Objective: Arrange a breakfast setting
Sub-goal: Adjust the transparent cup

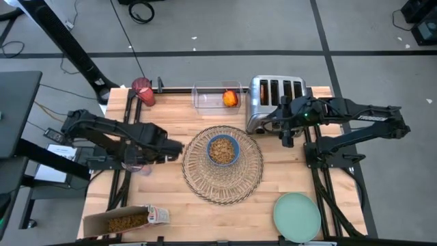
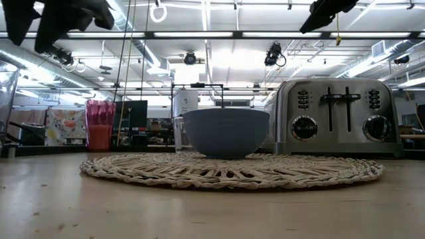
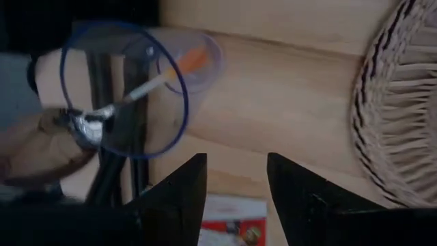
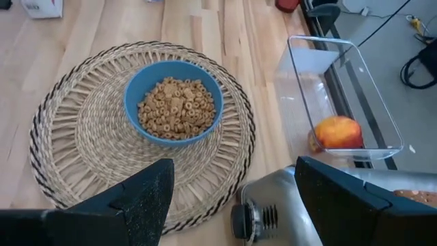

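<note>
A small blue bowl [image 1: 223, 150] of cereal rings sits on the round wicker placemat [image 1: 222, 179] at the table's middle. A pale green plate [image 1: 297, 216] lies at the near right. A dark red cup [image 1: 143, 91] stands at the far left. An orange-red fruit [image 1: 231, 98] lies in a clear box [image 1: 208, 98]. An orange-handled spoon [image 3: 164, 75] stands in a clear cup [image 3: 123, 133] by the left edge. My left gripper [image 1: 179, 147] hangs open and empty between that cup and the placemat. My right gripper [image 1: 287, 139] hangs open and empty by the toaster's near side.
A silver four-slot toaster [image 1: 276, 99] stands at the far right, close under my right arm. A cardboard cereal box [image 1: 126, 220] lies on its side at the near left corner. Bare wood shows along the near edge between the box and the plate.
</note>
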Action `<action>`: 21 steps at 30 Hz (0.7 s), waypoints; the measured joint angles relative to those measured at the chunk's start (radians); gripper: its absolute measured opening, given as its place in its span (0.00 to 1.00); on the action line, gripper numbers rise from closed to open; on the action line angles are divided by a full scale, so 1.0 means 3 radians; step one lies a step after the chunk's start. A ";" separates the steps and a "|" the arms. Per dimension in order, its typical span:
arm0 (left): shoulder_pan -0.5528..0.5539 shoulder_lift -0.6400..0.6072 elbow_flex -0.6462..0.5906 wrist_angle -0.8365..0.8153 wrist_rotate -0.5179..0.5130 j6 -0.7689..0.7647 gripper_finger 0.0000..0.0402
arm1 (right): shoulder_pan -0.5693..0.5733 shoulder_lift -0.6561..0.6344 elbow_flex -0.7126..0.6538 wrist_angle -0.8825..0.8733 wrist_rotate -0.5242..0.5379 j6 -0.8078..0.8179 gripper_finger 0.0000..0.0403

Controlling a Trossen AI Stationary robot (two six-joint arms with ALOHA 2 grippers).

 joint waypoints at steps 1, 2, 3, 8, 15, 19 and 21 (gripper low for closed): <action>-0.0049 -0.0017 -0.0035 0.0006 -0.0074 -0.0003 0.39 | -0.0013 0.0008 -0.0001 0.0034 0.0001 -0.0005 0.76; -0.0079 -0.0046 -0.0084 0.0001 -0.0108 -0.0012 0.39 | -0.0030 0.0020 -0.0001 0.0085 0.0000 -0.0015 0.76; -0.0092 -0.0076 -0.0149 -0.0001 -0.0118 -0.0019 0.39 | -0.0046 0.0030 -0.0001 0.0126 0.0000 -0.0025 0.76; -0.0063 -0.0207 -0.0495 -0.0011 -0.0146 -0.0102 0.39 | -0.0128 0.0102 -0.0001 0.0197 -0.0066 -0.0090 0.76; -0.0043 -0.0204 -0.0526 0.0003 -0.0184 0.0059 0.39 | -0.0196 0.0130 -0.0001 0.0193 -0.0167 -0.0041 0.76; -0.0033 -0.0204 -0.0725 0.0035 -0.0154 0.0067 0.39 | -0.0209 0.0132 -0.0001 0.0193 -0.0167 -0.0035 0.76; -0.0011 -0.0203 -0.0804 0.0130 -0.0137 0.0117 0.39 | -0.0209 0.0132 -0.0001 0.0193 -0.0166 -0.0035 0.76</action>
